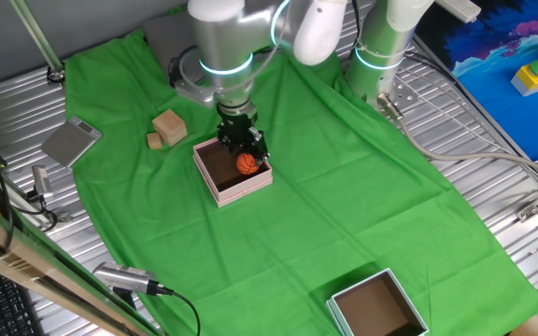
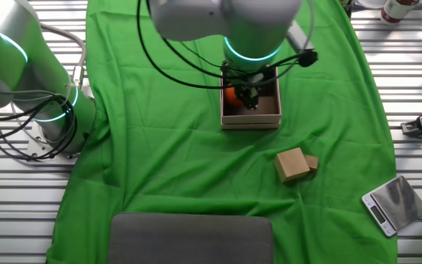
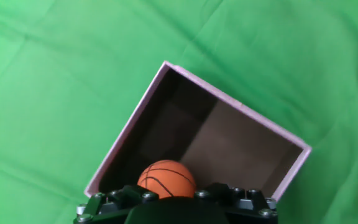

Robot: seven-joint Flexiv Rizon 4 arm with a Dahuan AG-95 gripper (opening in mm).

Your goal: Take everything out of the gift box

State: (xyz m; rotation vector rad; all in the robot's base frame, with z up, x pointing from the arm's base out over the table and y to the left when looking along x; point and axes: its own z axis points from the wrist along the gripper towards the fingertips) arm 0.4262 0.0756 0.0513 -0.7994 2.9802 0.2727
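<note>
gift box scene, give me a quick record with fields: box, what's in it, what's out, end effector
box: pink gift box on the green cloth, open, no lid on it
inside: orange ball only
outside: wooden cube on the cloth with a smaller wooden block beside it
end effector: lowered over the ball; whether the fingers grip it cannot be told
other box: larger box at the cloth's edge, apart from the gift box
left to do: ball not yet out

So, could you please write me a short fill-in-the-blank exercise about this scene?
1. The orange ball lies inside the ____ gift box.
2. The wooden cube rests on the ____ cloth, outside the box.
3. The hand is above the ____.

Missing words: pink; green; ball
</note>
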